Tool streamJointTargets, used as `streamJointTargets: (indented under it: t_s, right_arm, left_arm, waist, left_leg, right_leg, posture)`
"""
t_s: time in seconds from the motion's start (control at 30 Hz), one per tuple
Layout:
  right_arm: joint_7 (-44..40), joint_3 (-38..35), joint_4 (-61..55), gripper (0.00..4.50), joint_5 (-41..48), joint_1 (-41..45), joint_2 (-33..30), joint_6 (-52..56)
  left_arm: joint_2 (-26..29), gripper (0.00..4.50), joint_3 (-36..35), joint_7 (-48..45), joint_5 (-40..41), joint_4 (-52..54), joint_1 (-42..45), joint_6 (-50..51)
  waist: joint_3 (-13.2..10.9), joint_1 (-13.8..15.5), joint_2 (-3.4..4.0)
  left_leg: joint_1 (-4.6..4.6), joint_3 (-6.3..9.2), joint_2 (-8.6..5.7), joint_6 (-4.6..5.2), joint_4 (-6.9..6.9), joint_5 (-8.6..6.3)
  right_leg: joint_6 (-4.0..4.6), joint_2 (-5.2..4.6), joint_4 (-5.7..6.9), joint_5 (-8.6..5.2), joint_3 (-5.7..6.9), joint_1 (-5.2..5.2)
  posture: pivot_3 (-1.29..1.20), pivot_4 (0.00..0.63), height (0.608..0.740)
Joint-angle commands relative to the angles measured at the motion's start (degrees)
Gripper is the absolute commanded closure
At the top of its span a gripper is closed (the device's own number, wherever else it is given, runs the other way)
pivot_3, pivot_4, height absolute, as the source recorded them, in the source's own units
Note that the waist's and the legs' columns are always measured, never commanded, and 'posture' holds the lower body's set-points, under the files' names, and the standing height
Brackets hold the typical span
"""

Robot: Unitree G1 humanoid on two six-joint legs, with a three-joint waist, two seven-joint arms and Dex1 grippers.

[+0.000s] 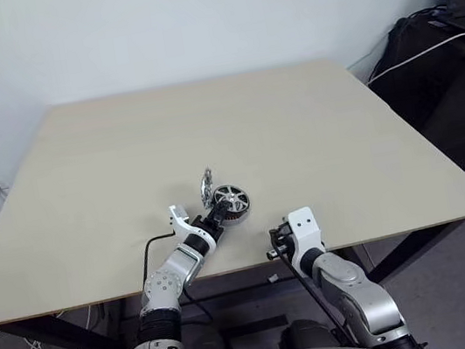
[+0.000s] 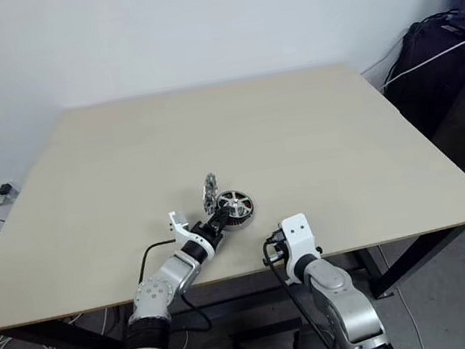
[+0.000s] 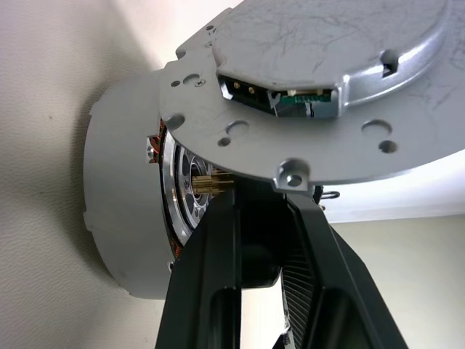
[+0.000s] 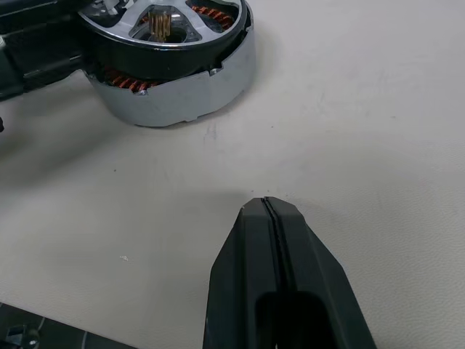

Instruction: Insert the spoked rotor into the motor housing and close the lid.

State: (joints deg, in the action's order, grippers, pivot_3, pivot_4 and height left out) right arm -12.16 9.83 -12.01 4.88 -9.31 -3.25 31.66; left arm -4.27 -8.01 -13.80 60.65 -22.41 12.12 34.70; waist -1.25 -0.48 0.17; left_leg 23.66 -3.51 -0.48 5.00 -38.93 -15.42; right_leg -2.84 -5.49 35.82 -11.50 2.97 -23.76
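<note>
motor housing (image 1: pixel 233 203) sits on the counter (image 1: pixel 296 129) near its front edge, a little toward 7 o'clock of the counter's middle. spoked rotor (image 4: pixel 168 29) only part-way into it; spokes and copper windings show from above in the right wrist view, brass shaft poking up at the hub

lid (image 1: pixel 207 187) stands tilted up on edge at 10 o'clock of the housing, touching or hinged at its rim. in the left wrist view the lid (image 3: pixel 320 80) is a grey disc with screw holes and a connector cutout, raised well off the housing mouth, with a clear gap between them

left hand (image 1: pixel 211 225) is at 7 o'clock of the housing, its fingers (image 3: pixel 218 276) reaching in under the raised lid. they stand only slightly parted; i cannot tell whether they pinch the lid's edge or just rest against it

right hand (image 4: pixel 270 211) hovers over bare counter at 5 o'clock of the housing, well apart from it, fingers pressed together, holding nothing

judgement: insertion isn't done yet; closing comes after. lid has to swing down flat and line up with the housing rim. risk: the lid slipping sideways off the left hand, or the housing sliding, since nothing braces it
</note>
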Motion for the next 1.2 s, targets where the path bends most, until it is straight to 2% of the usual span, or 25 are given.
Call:
streamJointTargets:
  t_s: [0.03,0.23,0.4,0.5,0.7,1.0,1.13,1.2]
  right_arm:
    - [0.08,0.04,-1.84,4.5,0.4,1.01,0.14,-1.01]
    - [0.14,0.01,-1.81,4.5,0.4,1.01,0.17,-1.03]
    - [0.23,-0.34,-1.81,4.5,0.57,0.93,0.24,-1.06]
    - [0.07,-0.29,-1.53,4.5,0.64,1.22,0.31,-1.07]
    - [-0.1,0.04,-1.22,4.5,0.58,1.44,0.47,-1.14]
    - [-0.06,-0.05,-1.38,4.5,0.63,1.09,0.46,-1.16]
    - [-0.11,-0.01,-1.37,4.5,0.59,1.1,0.41,-1.25]
    - [-0.12,-0.15,-1.38,4.5,0.67,1.21,0.55,-1.99]
  left_arm:
    - [-8.54,2.4,0.98,-0.42,-0.36,1.34,-0.95,0.22]
    - [-8.1,0.47,1.33,-0.36,-0.27,3.3,-1.84,0.52]
    - [-7.47,0.47,1.33,0.93,0.88,8.02,-4.11,1.94]
    - [-7.26,0.47,1.24,1.85,1.52,10.66,-5.33,2.44]
    - [-6.74,0.47,1.47,3.52,3.0,15.51,-7.32,3.32]
    - [-3.98,0.47,1.13,5.77,4.45,20.27,-9.52,5.38]
    - [-1.57,0.47,3.0,2.09,1.81,22.68,-10.44,4.89]
    - [1.2,0.47,5.94,-4.88,-3.55,24.5,-11.29,0.8]
  waist:
    - [0.02,0.0,0.02]
    - [0.12,-0.05,0.11]
    - [0.13,-0.2,0.15]
    - [0.14,-0.16,0.16]
    - [0.13,-0.08,0.15]
    - [0.1,-0.08,0.18]
    - [0.09,-0.1,0.19]
    - [0.07,-0.06,0.21]
  left_leg:
    - [-0.01,0.0,0.0,0.0,0.0,0.0]
    - [-0.09,0.01,0.03,0.0,-0.06,0.0]
    - [-0.08,0.07,0.07,-0.01,-0.06,0.0]
    - [-0.06,0.1,0.08,-0.02,-0.02,0.0]
    - [0.04,0.09,0.02,-0.01,0.01,-0.02]
    - [0.05,0.12,0.04,-0.02,0.02,-0.02]
    - [0.06,0.12,0.02,-0.02,0.02,-0.02]
    - [0.06,0.11,0.02,-0.02,0.02,-0.02]
  right_leg:
    - [0.0,0.0,0.0,0.0,0.0,0.01]
    - [-0.16,-0.03,0.01,0.02,-0.01,0.09]
    - [-0.28,-0.02,0.03,0.01,-0.04,0.04]
    - [0.03,0.0,0.02,0.12,-0.06,0.0]
    - [0.05,-0.05,-0.05,0.07,-0.07,-0.06]
    - [0.03,-0.04,-0.04,0.06,-0.03,-0.07]
    - [0.03,-0.04,-0.05,0.06,-0.03,-0.07]
    - [0.03,-0.04,-0.05,0.06,-0.02,-0.07]
  posture:
    - [0.0,0.0,0.74]
    - [0.0,0.0,0.74]
    - [0.0,0.0,0.74]
    - [0.0,0.0,0.74]
    - [0.0,0.0,0.74]
    - [0.0,0.0,0.74]
    - [0.0,0.0,0.74]
    - [0.0,0.0,0.74]
